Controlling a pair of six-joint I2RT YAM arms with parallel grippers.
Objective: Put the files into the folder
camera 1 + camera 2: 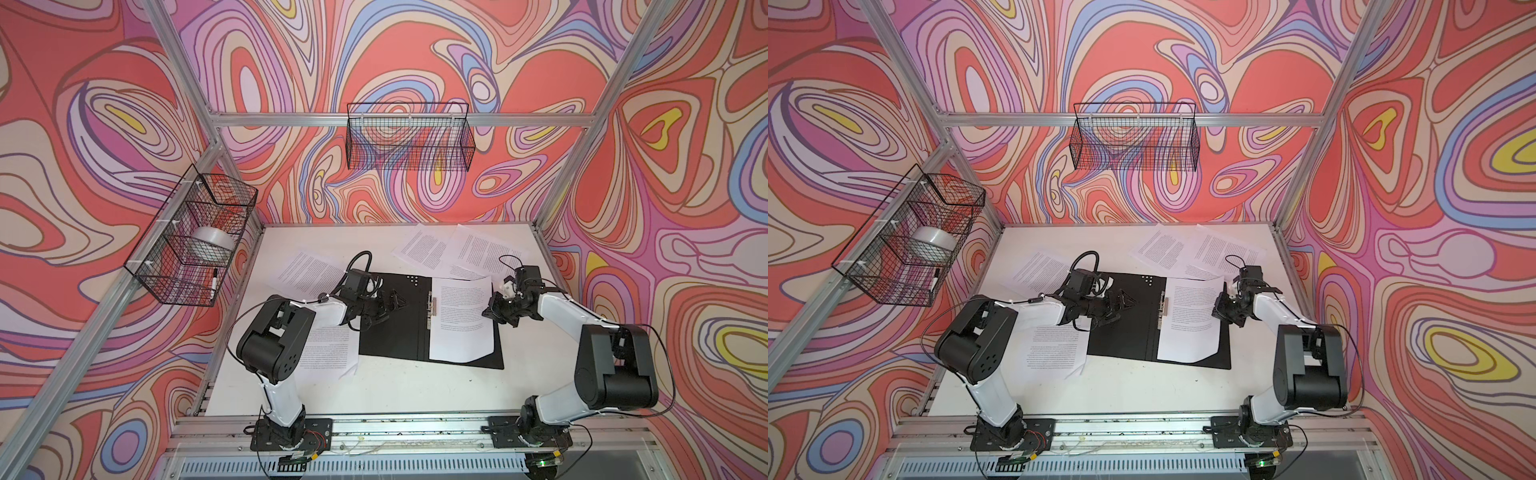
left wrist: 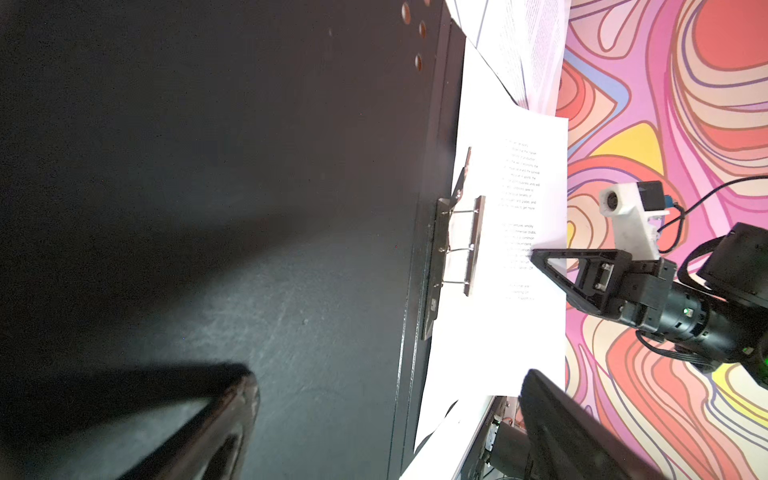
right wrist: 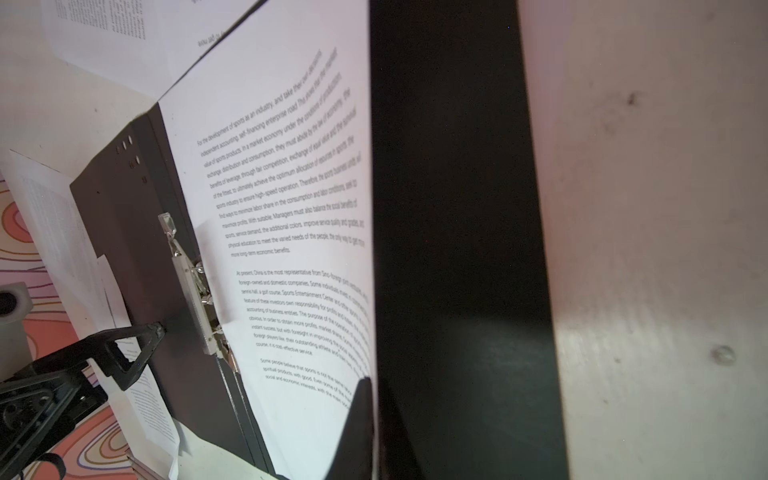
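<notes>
White-shelled left arm (image 1: 328, 311), white-shelled right arm (image 1: 557, 305), black joint housings (image 1: 274, 336), thin black cables (image 1: 360, 253), black triangular open-frame fingers (image 2: 577, 254), bolted black base plates (image 1: 320, 428)

Six printed sheets (image 1: 461, 324) in sight, possibly more stacked beneath, one open folder (image 1: 399, 332), one metal clip (image 1: 432, 307), two wire baskets (image 1: 409, 137), one tape roll (image 1: 212, 245), one marker (image 1: 214, 284), two arms (image 1: 557, 307), one table (image 1: 395, 390)

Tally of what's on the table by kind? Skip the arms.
Paper sheets: at least 6 (1 on the open folder, 2 left of it, 3 overlapping behind it; stacking may hide more)
Folder: 1
Total: at least 7
</notes>
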